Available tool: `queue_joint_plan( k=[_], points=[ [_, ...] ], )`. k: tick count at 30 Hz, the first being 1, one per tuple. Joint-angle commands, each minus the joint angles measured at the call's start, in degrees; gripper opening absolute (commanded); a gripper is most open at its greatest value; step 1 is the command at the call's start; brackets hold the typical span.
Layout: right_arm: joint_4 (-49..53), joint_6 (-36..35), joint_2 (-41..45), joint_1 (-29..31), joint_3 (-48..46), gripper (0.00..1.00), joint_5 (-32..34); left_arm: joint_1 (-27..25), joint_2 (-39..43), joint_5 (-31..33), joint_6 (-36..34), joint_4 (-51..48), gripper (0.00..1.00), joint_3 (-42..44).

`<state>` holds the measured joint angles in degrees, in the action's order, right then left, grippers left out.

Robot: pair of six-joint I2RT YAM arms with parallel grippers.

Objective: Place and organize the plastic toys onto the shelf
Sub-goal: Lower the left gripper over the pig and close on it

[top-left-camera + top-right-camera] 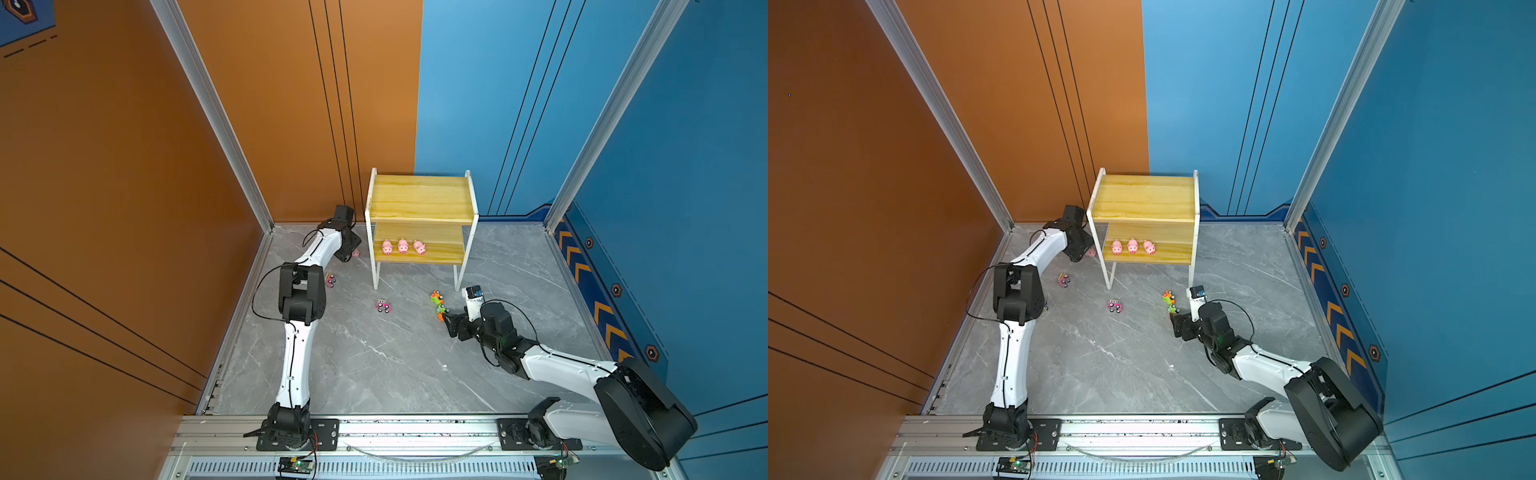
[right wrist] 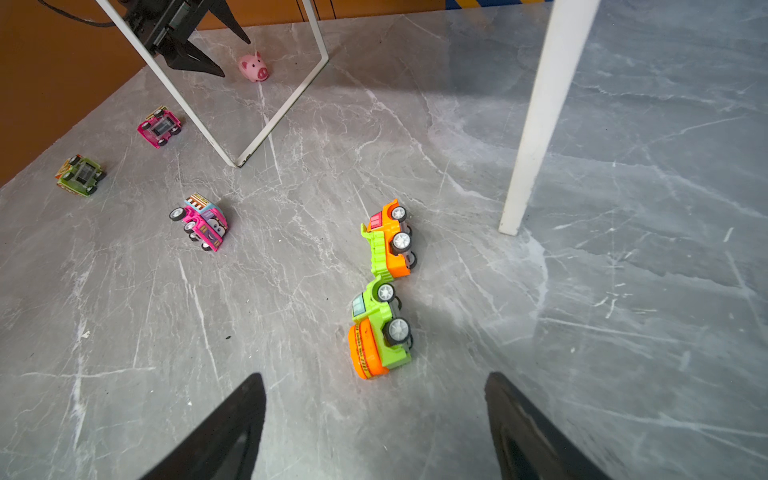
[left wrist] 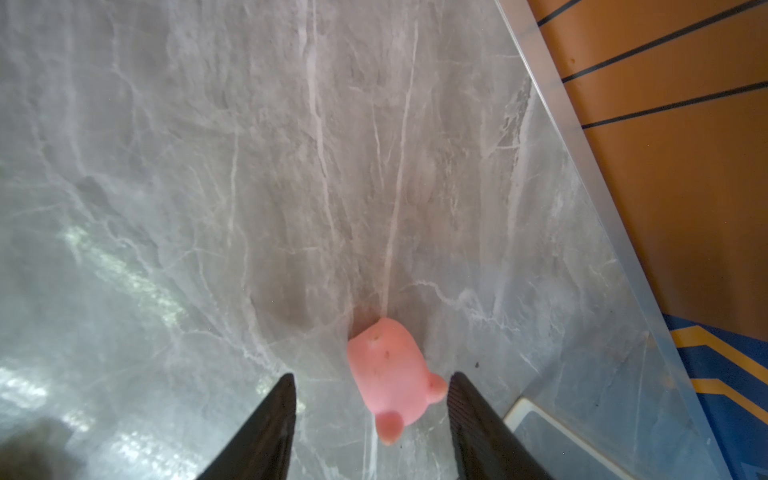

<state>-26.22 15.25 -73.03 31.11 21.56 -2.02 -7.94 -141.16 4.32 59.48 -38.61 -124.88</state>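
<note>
Pink pig (image 3: 388, 374) lies ungripped between the parted jaws of left gripper (image 3: 372, 375); right gripper (image 2: 374, 375) gapes wide, empty, near green-orange truck (image 2: 380, 332).

The counter (image 1: 374, 353) is a grey stone-look slab with white veins, smooth, with a soft sheen that throws back light. The shelf (image 1: 422, 197) has a thin, smooth white-painted metal frame and 2 yellow wood boards with visible grain and a satin finish. Its 3 pigs (image 1: 403, 246) look smooth and matt. The lone pig (image 3: 386, 374) may be soft rubbery plastic, though that close view is blurred. The orange car (image 2: 392, 253) and green car (image 2: 374, 316) are glossy hard plastic. The left pincer (image 3: 372, 375) has matt black fingers (image 3: 467, 415) with fine ribbing.
</note>
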Motion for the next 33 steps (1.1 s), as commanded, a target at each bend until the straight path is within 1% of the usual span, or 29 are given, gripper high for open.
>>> queue_joint_plan(
  k=[1, 8, 14, 21, 28, 31, 33],
  points=[
    [-0.5, 0.6, -0.4, -0.4, 1.4, 0.83, -1.1, 0.0, -2.0, 0.3, 1.3, -1.3, 0.60, -2.0],
    [-0.5, 0.7, -1.4, -0.5, 1.7, 0.83, -1.1, -0.1, -3.3, 0.3, 2.0, -1.3, 0.58, -2.4],
    [-0.6, 0.7, -2.1, -0.7, 1.8, 0.83, -1.2, -0.1, -4.2, 0.3, 2.7, -1.4, 0.53, -1.9],
    [-0.8, 0.8, -2.2, -1.1, 1.5, 0.83, -1.2, -0.4, -5.2, 0.0, 3.3, -1.3, 0.43, -2.0],
    [-0.8, 0.9, -2.2, -1.2, 1.5, 0.83, -1.2, -0.2, -5.7, -0.9, 2.3, -1.3, 0.28, -3.4],
    [-0.9, 0.8, -2.4, -1.2, 1.6, 0.83, -1.2, 0.0, -5.1, -1.1, 1.5, -1.3, 0.22, -3.3],
    [-1.0, 0.8, -2.4, -1.2, 1.6, 0.83, -1.2, 0.3, -4.4, -1.6, 0.4, -1.2, 0.21, -3.2]
  ],
)
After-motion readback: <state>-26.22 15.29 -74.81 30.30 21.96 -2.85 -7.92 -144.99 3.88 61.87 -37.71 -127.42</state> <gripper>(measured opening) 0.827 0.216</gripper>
